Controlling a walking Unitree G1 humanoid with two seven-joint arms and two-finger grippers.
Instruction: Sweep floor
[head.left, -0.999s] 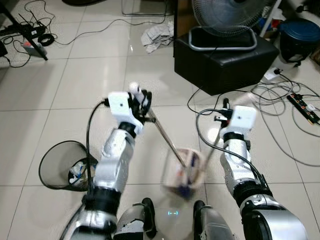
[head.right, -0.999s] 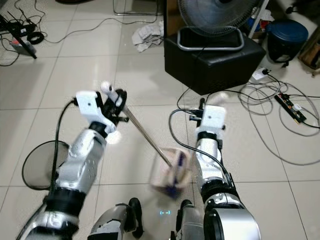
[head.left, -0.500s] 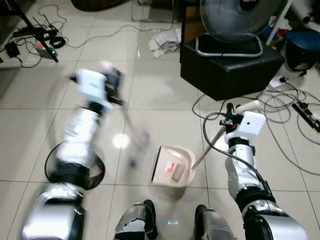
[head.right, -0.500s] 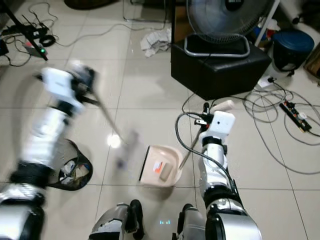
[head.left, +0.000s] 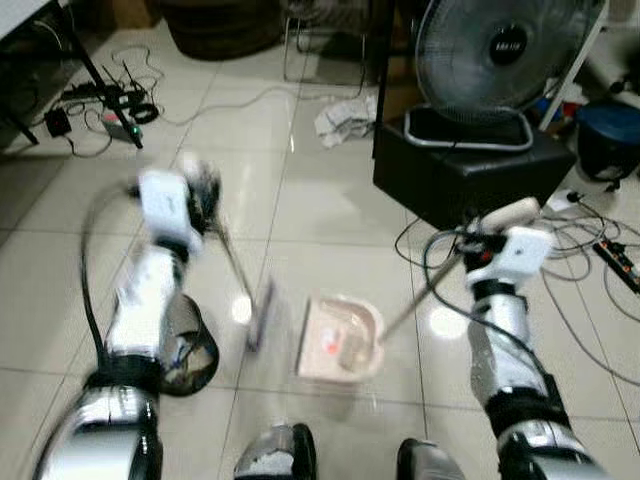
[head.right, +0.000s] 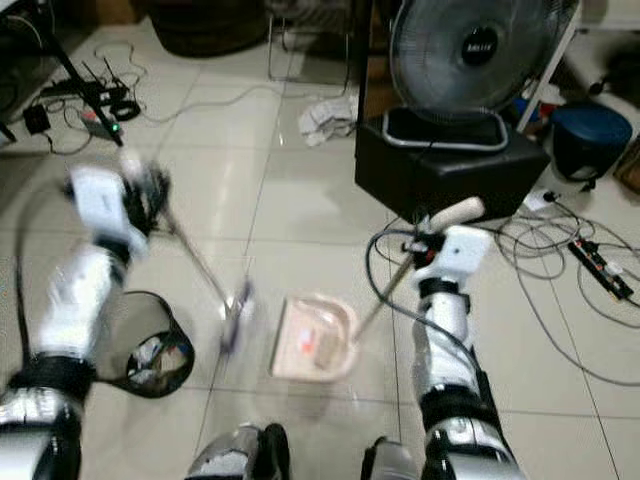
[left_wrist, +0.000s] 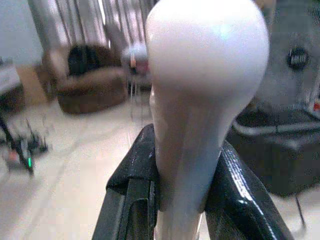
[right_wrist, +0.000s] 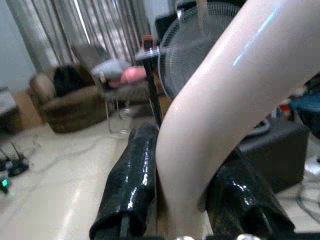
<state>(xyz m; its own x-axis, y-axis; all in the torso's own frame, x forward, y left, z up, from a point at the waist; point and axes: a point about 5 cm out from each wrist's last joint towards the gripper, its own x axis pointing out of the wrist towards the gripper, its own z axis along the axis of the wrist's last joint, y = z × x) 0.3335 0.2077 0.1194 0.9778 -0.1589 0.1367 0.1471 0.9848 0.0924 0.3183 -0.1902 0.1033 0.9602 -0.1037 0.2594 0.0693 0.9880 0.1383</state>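
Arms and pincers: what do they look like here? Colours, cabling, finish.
Both arms are silver with black joint bands and a white boxy wrist block. A black cable loops loosely outside each forearm. The left pincer and right pincer each have two long, glossy black fingers. No markings are legible; the left arm is motion-blurred in the eye views.

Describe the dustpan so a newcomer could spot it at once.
Start at the black box with the fan on it, then come toward the robot's feet. The dustpan hovers just above the tiles there, pale pink, its long handle held by the right end effector, with the brush just left.
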